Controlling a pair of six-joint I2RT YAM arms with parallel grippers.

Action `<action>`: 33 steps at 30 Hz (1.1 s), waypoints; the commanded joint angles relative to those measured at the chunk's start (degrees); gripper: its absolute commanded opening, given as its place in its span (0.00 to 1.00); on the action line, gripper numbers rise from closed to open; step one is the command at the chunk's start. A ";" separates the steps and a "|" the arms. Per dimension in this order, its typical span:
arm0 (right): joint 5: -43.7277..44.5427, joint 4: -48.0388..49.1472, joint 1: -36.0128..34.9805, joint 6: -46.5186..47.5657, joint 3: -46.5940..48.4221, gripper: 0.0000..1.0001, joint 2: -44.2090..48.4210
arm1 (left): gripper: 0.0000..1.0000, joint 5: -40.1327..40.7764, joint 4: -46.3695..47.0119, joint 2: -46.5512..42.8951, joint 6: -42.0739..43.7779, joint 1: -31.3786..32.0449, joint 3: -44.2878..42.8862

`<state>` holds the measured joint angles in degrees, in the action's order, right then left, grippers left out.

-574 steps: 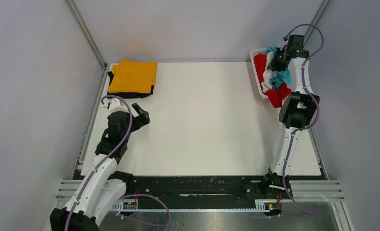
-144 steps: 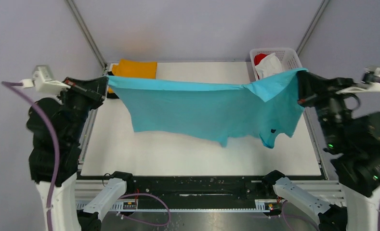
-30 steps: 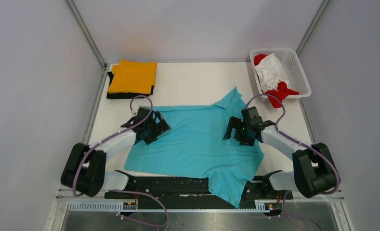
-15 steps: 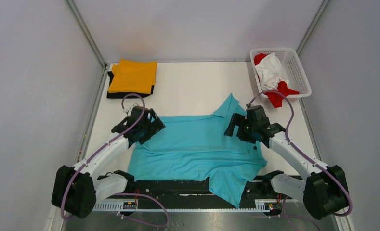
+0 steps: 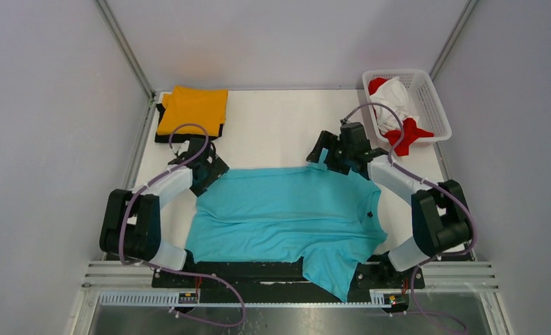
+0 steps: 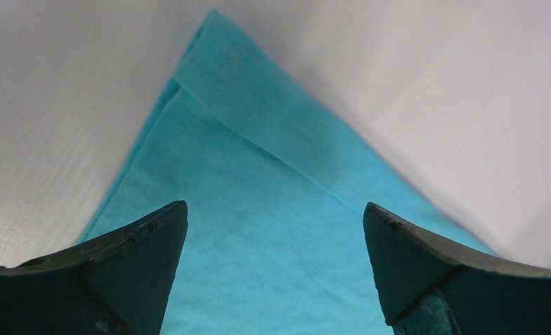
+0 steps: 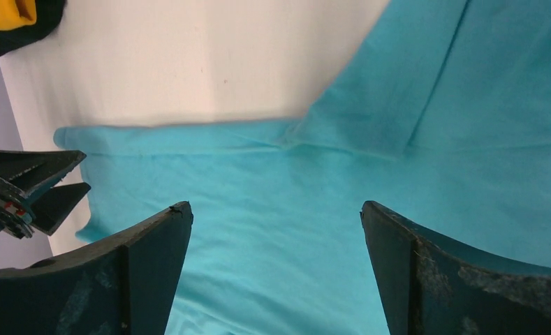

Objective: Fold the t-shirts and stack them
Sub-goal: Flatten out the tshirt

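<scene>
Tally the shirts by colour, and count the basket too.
turquoise t-shirt: 1, spread flat
orange t-shirt: 1, folded
black t-shirt: 1, under the orange one
red t-shirt: 1 (two red patches show, cannot tell if it is more than one)
white t-shirt: 1
white lattice basket: 1, holding the red and white
Total: 6

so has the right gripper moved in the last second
Yes. The right gripper moved up the view, nearer the basket, to the far edge of the turquoise t-shirt.
</scene>
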<state>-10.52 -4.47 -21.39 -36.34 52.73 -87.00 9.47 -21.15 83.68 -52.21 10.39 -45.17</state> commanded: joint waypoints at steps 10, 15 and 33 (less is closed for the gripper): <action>1.00 0.55 -0.23 -0.76 8.88 1.00 -10.94 | 0.66 2.91 5.21 7.88 0.83 -5.25 -7.24; 4.28 -1.57 -0.08 1.54 7.01 0.99 -9.31 | 0.49 2.34 5.25 10.45 0.96 -5.80 -9.38; 6.72 -4.25 0.21 -0.29 9.68 0.99 -14.27 | 0.18 -1.15 5.33 13.52 1.02 -7.49 -13.64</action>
<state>-5.32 -8.54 -21.32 -35.70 60.03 -99.61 9.85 -17.80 96.20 -51.00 3.40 -55.96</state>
